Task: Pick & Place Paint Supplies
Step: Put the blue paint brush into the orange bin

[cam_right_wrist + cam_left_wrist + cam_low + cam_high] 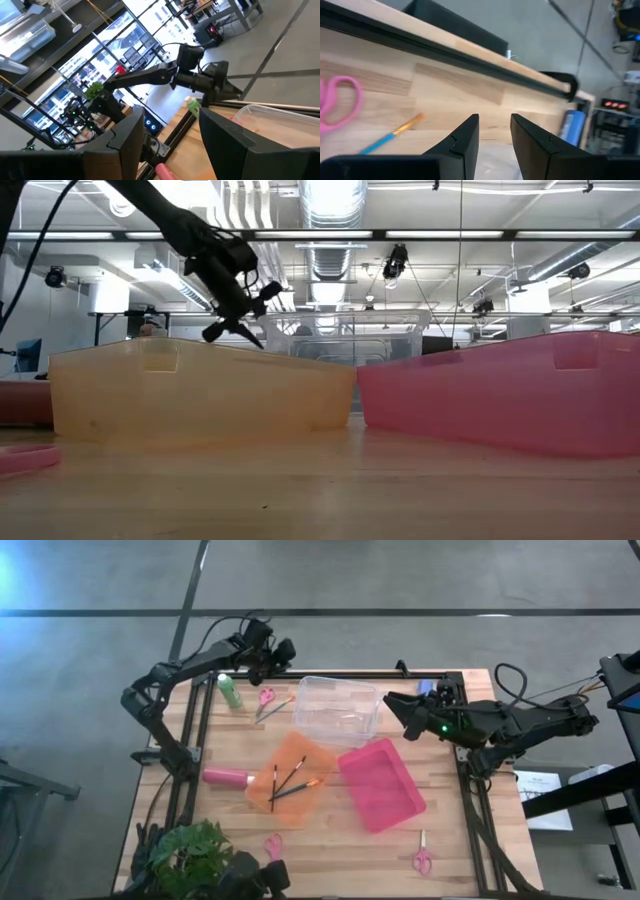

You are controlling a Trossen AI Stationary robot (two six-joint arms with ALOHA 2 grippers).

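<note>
**Paint stuff scattered, both arms up at the far edge**

Three brushes (290, 782) lie in the orange tray (300, 752), which sits a bit left of the tabletop's middle; they're fanned out, dark handles, one with an orange bit near the tip; another brush (274, 707) lies loose on the wood near the far edge, just beside the pink scissors (265, 696), and the left wrist view shows it has a blue handle and an orange ferrule (395, 133). Green bottle (230, 690) stands near the far-left corner; pink bottle (227, 777) lies on its side by the left edge, just left of the orange tray; blue bottle (428, 687) is near the far-right corner, partly hidden behind the right arm, and shows upright in the left wrist view (570, 128).

Clear bin (337, 710) sits at the far edge in the middle; pink tray (380, 783) sits right of the orange one, almost touching it; two more pink scissors sit at the near edge, one (422, 857) toward the right, one (273, 845) by the plant (190, 855) at the near-left corner.

Left gripper (283, 652) hangs above the far edge, left of the clear bin, fingers (465, 137) slightly apart, holding nothing; right gripper (396, 705) sits just right of the clear bin, fingers (125, 135) spread, also holding nothing.
</note>
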